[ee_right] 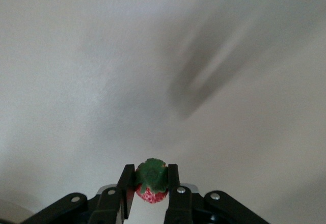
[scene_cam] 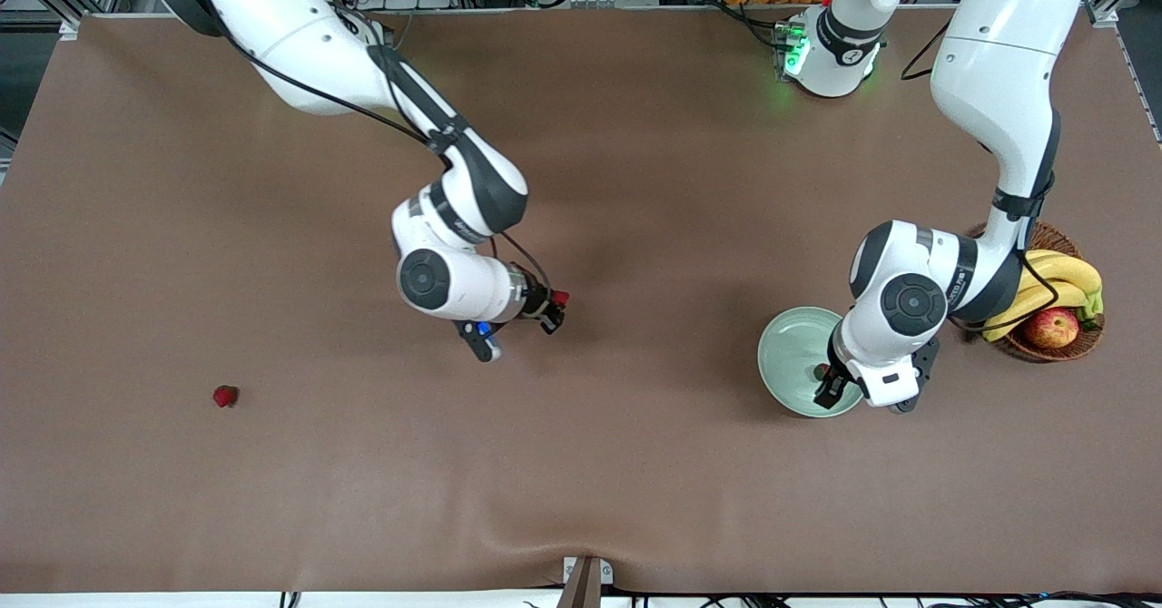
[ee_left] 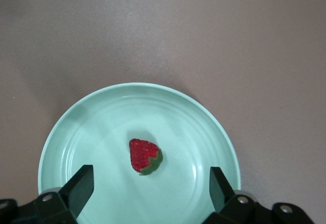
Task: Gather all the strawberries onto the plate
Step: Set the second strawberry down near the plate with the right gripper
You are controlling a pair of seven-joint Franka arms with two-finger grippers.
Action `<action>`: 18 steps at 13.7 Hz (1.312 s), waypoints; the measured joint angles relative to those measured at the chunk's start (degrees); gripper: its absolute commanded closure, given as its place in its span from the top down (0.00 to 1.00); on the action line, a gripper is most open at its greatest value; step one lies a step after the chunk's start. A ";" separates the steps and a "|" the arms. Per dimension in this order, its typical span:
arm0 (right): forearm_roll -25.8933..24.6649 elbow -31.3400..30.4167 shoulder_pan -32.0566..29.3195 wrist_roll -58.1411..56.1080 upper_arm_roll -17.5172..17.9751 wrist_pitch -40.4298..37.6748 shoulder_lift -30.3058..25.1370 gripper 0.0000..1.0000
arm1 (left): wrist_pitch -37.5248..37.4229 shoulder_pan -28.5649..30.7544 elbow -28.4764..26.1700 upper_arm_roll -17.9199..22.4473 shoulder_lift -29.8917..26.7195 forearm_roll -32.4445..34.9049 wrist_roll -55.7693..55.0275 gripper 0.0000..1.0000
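From the front view I see my left gripper (scene_cam: pixel 831 388) hanging over the mint-green plate (scene_cam: pixel 788 354), and my right gripper (scene_cam: pixel 552 309) up over the bare middle of the brown table (scene_cam: pixel 635 463), pinching a strawberry in the right gripper (scene_cam: pixel 560 298); a loose strawberry on the table (scene_cam: pixel 225 396) lies well apart, toward the right arm's end and nearer the front camera than either gripper. A wicker basket (scene_cam: pixel 1080 343) with bananas (scene_cam: pixel 1058 286) and an apple (scene_cam: pixel 1051 328) sits just beside the plate, close to the left arm's elbow, so I judge any swing there needs care. In the left wrist view the left gripper's fingers (ee_left: pixel 81 186) are spread wide with nothing between them, and a strawberry in the plate (ee_left: pixel 144 156) rests on its side near the dish's centre, clear of both fingers. In the right wrist view the jaws are clenched on the berry, its green leafy top up and the red flesh squeezed between the pads. These berries look light, soft and easily bruised, a little slippery; I would take the loose one across its widest part with a gentle squeeze. Nothing stands around it to block a straight descent.
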 measured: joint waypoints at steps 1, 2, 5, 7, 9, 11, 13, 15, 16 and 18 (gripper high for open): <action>0.00 -0.01 1.24 1.10 -0.02 3.04 1.14 0.04 | -0.02 0.00 -0.19 -0.39 -0.47 0.00 0.00 1.00; 0.00 0.00 2.37 1.89 -0.03 5.70 2.17 0.04 | -0.04 -0.02 -0.54 -0.99 -0.96 0.00 0.00 1.00; 0.00 0.02 4.99 3.95 -0.11 11.61 4.92 0.54 | -0.04 -0.10 -1.14 -3.14 -1.77 0.00 -0.19 1.00; 0.00 0.05 6.66 5.20 -0.35 15.17 6.31 1.00 | -0.04 -0.20 -1.28 -3.77 -1.96 0.00 -0.36 1.00; 0.00 0.31 7.17 5.67 -0.64 15.79 6.56 1.00 | -0.04 -0.19 -1.30 -4.56 -2.06 0.00 -0.82 1.00; 0.00 1.63 6.70 6.32 -1.20 12.43 6.04 1.00 | -0.04 -0.21 -1.33 -5.66 -2.08 0.00 -1.15 1.00; -0.01 4.50 4.78 6.44 -1.75 3.33 4.84 1.00 | -0.05 -0.22 -1.35 -6.55 -2.09 0.00 -1.62 1.00; -0.01 8.15 1.37 6.41 -1.88 -6.44 2.82 1.00 | -0.08 -0.30 -1.37 -7.58 -2.09 0.00 -3.71 1.00; -0.01 9.49 -0.42 6.19 -1.88 -9.95 1.64 1.00 | -0.12 -0.54 -1.40 -8.25 -2.09 0.00 -4.73 1.00; -0.03 10.88 -3.76 3.26 -1.88 -15.35 -1.03 1.00 | -0.23 -2.71 -1.46 -9.02 -2.09 0.00 -8.12 1.00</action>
